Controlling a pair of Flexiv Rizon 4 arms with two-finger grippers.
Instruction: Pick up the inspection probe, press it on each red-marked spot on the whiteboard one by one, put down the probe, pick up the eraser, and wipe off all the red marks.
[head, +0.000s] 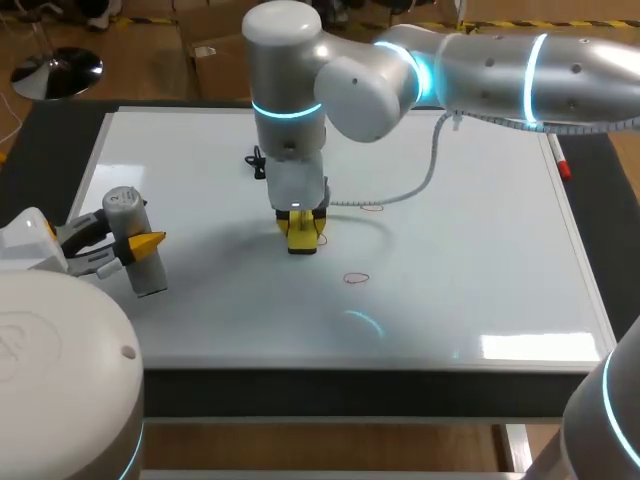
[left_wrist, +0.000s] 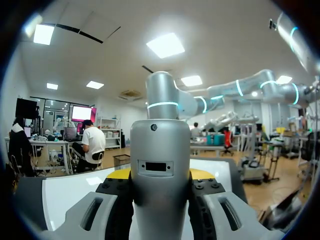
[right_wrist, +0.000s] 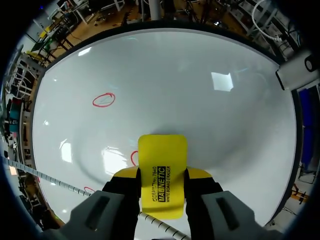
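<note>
My right gripper (right_wrist: 162, 182) is clamped on the yellow eraser (right_wrist: 162, 150). The eraser's long axis runs square to the fingers, level with the whiteboard (right_wrist: 225, 130), mid-frame in the head view. A red ring (head: 357, 279) lies lower right of it. At the left, my left gripper (head: 140, 245) grips the grey probe (head: 130, 225), which stands near upright. A red marker (head: 560, 160) lies at the board's right edge.

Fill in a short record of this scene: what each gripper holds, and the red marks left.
Left gripper: shut on grey probe, at whiteboard's left side
Right gripper: shut on yellow eraser, mid-board
Red marks: at least two ovals unwiped, both to the eraser's right
Marker pen: at the board's right edge
</note>
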